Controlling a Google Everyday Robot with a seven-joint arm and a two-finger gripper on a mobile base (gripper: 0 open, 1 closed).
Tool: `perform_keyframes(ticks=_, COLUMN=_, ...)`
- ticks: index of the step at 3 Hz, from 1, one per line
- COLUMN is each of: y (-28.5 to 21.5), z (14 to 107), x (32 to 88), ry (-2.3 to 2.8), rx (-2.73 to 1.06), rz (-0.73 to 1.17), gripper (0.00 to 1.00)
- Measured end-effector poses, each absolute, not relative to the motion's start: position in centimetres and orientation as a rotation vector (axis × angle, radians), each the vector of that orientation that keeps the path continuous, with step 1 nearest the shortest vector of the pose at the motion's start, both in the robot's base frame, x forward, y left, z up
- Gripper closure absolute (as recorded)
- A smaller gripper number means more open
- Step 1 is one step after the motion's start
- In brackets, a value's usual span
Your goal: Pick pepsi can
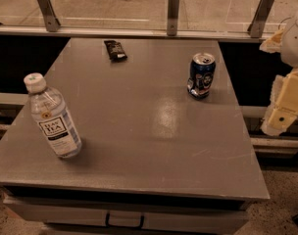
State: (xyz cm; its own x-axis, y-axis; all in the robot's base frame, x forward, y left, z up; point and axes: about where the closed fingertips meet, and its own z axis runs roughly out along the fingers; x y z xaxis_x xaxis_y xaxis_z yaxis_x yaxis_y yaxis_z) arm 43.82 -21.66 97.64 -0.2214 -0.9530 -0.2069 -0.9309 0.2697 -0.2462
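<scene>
Grey surface [154, 131]. Front left: tea bottle [53, 119], white cap, standing. Far side, left of centre: dark wrapper [115, 50], lying flat. Far right part: pepsi can [201, 76], upright. Right edge, beyond the surface: gripper [285, 104], well apart from the can; spread open.
</scene>
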Motion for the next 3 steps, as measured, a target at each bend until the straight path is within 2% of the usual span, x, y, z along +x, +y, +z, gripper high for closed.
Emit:
perform_keyframes(ticks=1, y=-21.7, z=97.6, x=43.8, ry=2.231, rx=-1.724, rz=-0.099, gripper=0.0)
perform_keyframes(ticks=3, y=-21.3, z=95.6, x=51.9, ry=2.126, rx=-1.684, rz=-0.073, gripper=0.0)
